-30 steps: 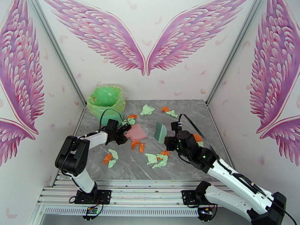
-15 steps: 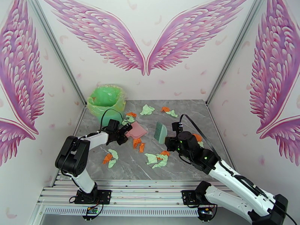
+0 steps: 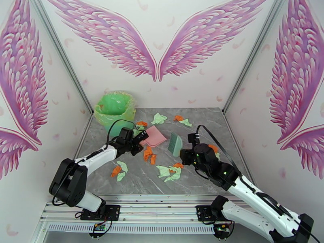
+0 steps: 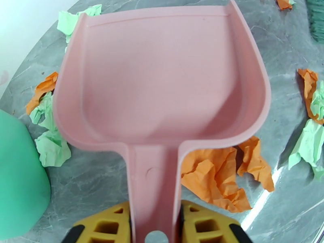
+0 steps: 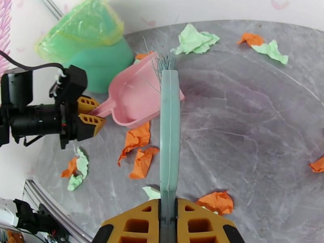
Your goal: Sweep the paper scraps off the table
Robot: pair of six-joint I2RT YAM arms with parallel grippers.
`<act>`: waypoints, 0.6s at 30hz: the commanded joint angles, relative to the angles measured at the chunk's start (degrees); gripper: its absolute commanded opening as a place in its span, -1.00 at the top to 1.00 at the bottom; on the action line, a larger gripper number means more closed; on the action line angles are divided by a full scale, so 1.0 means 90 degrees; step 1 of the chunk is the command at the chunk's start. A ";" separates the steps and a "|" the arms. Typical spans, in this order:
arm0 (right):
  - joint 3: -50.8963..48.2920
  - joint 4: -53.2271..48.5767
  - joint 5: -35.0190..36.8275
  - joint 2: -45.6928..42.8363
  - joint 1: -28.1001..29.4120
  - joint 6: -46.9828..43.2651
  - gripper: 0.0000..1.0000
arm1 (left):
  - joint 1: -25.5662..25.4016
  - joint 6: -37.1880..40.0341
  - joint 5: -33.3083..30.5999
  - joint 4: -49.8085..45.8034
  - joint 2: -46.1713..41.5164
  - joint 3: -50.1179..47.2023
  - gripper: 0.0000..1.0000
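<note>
My left gripper (image 3: 137, 141) is shut on the handle of a pink dustpan (image 3: 154, 135). In the left wrist view the yellow fingers (image 4: 106, 226) clamp the handle, and the dustpan (image 4: 162, 77) is empty, its rear edge over orange paper scraps (image 4: 214, 173). My right gripper (image 3: 184, 152) is shut on a teal brush (image 3: 175, 143). In the right wrist view the brush (image 5: 169, 126) points its bristles at the dustpan (image 5: 131, 98). Paper scraps lie about the table (image 3: 202, 118): green (image 3: 159, 118) and orange (image 3: 178, 117) at the back, orange (image 3: 148, 154) in the middle, a mixed cluster (image 3: 170, 171) near the front.
A green bin with a yellow-green liner (image 3: 115, 109) stands at the table's back left corner, close behind the left gripper. More scraps lie at front left (image 3: 118, 170) and by the right arm (image 3: 213, 148). Metal frame posts and walls border the tabletop.
The left arm has stretched forward and carried the dustpan back and to the right, closer to the brush. The right gripper with the brush has shifted slightly right.
</note>
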 commanded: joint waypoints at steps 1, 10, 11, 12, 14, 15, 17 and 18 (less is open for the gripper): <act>0.0277 -0.0547 0.0383 -0.0241 -0.0169 0.0058 1.00 | -0.0042 -0.0329 -0.0551 -0.0689 -0.0212 0.0413 1.00; 0.0588 -0.1505 -0.0149 -0.0631 -0.1304 -0.0152 1.00 | -0.0322 -0.1071 -0.0665 -0.1233 -0.1146 0.0663 1.00; 0.0573 -0.1491 -0.0288 -0.0619 -0.1414 -0.0160 1.00 | -0.0335 -0.1154 -0.0708 -0.1263 -0.1316 0.0625 1.00; 0.0549 -0.1434 -0.0457 -0.0562 -0.1527 -0.0152 1.00 | -0.0348 -0.1276 -0.0783 -0.1279 -0.1527 0.0568 1.00; 0.0524 -0.1234 -0.0823 -0.0385 -0.1700 -0.0121 1.00 | -0.0377 -0.1493 -0.0847 -0.1334 -0.1911 0.0504 1.00; 0.0523 -0.1087 -0.1051 -0.0213 -0.1791 -0.0077 1.00 | -0.0379 -0.1602 -0.0880 -0.1416 -0.2076 0.0517 1.00; 0.0547 -0.0688 -0.1443 0.0140 -0.1899 0.0024 1.00 | -0.0374 -0.1781 -0.0967 -0.1712 -0.2329 0.0617 1.00; 0.0583 -0.0491 -0.1648 0.0389 -0.1920 0.0097 1.00 | -0.0378 -0.1867 -0.1078 -0.1923 -0.2434 0.0719 1.00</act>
